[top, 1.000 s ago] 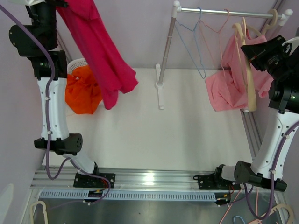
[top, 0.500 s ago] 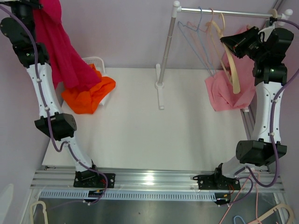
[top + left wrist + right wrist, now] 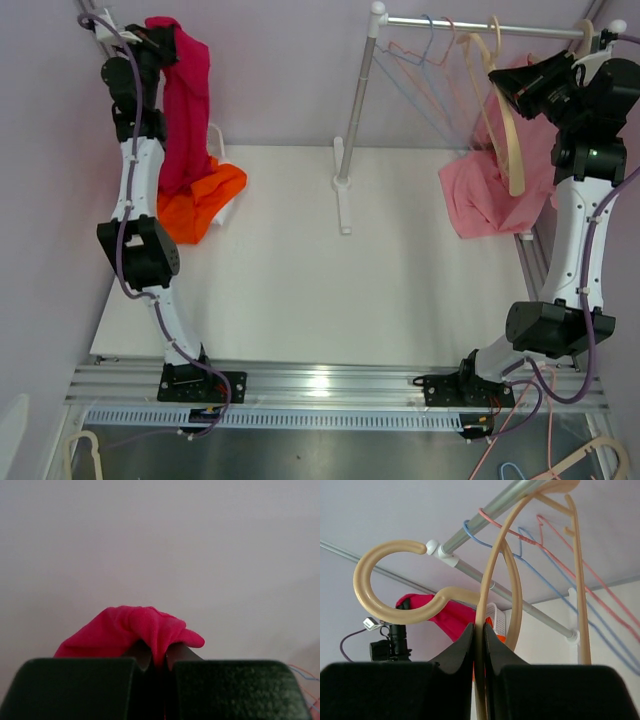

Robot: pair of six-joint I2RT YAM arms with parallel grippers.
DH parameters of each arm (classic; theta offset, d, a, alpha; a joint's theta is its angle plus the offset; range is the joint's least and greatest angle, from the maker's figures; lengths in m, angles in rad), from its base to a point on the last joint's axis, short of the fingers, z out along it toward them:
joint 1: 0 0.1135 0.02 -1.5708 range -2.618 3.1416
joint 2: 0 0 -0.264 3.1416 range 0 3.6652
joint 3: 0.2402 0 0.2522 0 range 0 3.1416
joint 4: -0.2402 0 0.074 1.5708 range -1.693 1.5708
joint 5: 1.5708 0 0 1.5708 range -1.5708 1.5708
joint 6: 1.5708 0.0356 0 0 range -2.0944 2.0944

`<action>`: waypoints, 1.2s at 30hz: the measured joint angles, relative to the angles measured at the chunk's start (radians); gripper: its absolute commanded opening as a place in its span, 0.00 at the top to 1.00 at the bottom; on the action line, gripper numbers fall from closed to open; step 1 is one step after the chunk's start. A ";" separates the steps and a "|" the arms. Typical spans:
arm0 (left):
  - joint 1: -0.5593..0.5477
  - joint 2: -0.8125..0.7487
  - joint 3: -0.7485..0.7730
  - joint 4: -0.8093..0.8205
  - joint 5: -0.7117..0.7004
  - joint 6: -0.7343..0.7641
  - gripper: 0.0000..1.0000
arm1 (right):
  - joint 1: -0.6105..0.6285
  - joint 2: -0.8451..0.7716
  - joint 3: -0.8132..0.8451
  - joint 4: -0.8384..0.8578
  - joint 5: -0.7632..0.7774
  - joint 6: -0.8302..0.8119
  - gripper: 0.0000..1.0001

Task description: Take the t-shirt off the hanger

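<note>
While the left tool (image 3: 156, 660) pinches the bunched magenta t-shirt (image 3: 135, 627), the right tool (image 3: 479, 636) clamps a curved beige hanger (image 3: 395, 546).

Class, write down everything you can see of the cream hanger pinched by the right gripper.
The hanger is cream, smooth and plastic-looking, with an open round hook, two curved shoulder arms and a straight bar. The right gripper is shut on one arm beside the neck and holds it tilted, up by the rail. Its hook appears clear of the rail. In the top view the pink t-shirt sits just behind it; whether they touch is unclear.
</note>
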 measured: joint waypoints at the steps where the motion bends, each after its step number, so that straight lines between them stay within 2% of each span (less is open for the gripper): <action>1: -0.009 0.000 -0.029 0.006 -0.007 -0.006 0.99 | -0.003 0.006 0.013 -0.001 0.002 -0.004 1.00; 5: -0.010 -0.002 -0.164 0.033 -0.073 -0.034 0.99 | -0.004 0.093 0.130 -0.020 0.008 -0.014 1.00; 8: -0.004 0.001 -0.222 -0.043 -0.149 -0.042 0.99 | 0.003 0.200 0.233 -0.028 0.017 -0.016 1.00; 11: -0.002 0.007 -0.230 -0.134 -0.237 -0.050 0.99 | 0.010 0.297 0.309 -0.024 0.034 -0.013 1.00; 16: 0.002 0.076 -0.151 -0.294 -0.281 -0.065 0.98 | 0.010 0.418 0.399 0.019 0.050 0.013 1.00; 17: 0.002 0.089 -0.146 -0.322 -0.287 -0.070 0.96 | 0.010 0.432 0.407 0.028 0.049 0.018 1.00; 20: 0.003 0.138 -0.132 -0.410 -0.292 -0.094 0.80 | 0.006 0.467 0.441 0.043 0.041 0.037 1.00; 21: 0.005 0.158 -0.122 -0.447 -0.291 -0.105 0.72 | 0.003 0.476 0.456 0.047 0.035 0.041 1.00; 23: 0.008 0.194 -0.107 -0.508 -0.285 -0.126 0.68 | 0.000 0.491 0.468 0.058 0.023 0.052 1.00; 24: 0.011 0.210 -0.099 -0.547 -0.276 -0.140 0.69 | -0.002 0.496 0.470 0.063 0.015 0.057 1.00; 27: 0.026 0.241 -0.087 -0.637 -0.234 -0.178 0.85 | -0.004 0.505 0.469 0.072 -0.010 0.057 1.00; 28: 0.031 0.247 -0.082 -0.661 -0.224 -0.185 0.85 | -0.006 0.505 0.465 0.073 -0.013 0.056 1.00; 29: 0.035 0.251 -0.078 -0.686 -0.214 -0.190 0.81 | -0.006 0.505 0.463 0.074 -0.016 0.054 1.00; 32: 0.045 0.253 -0.065 -0.753 -0.192 -0.195 0.45 | -0.002 0.503 0.449 0.078 -0.029 0.042 1.00; 33: 0.047 0.253 -0.060 -0.766 -0.184 -0.193 0.30 | 0.001 0.502 0.445 0.077 -0.033 0.035 1.00; 36: 0.048 0.251 -0.056 -0.786 -0.150 -0.183 0.01 | 0.012 0.493 0.423 0.066 -0.040 0.013 1.00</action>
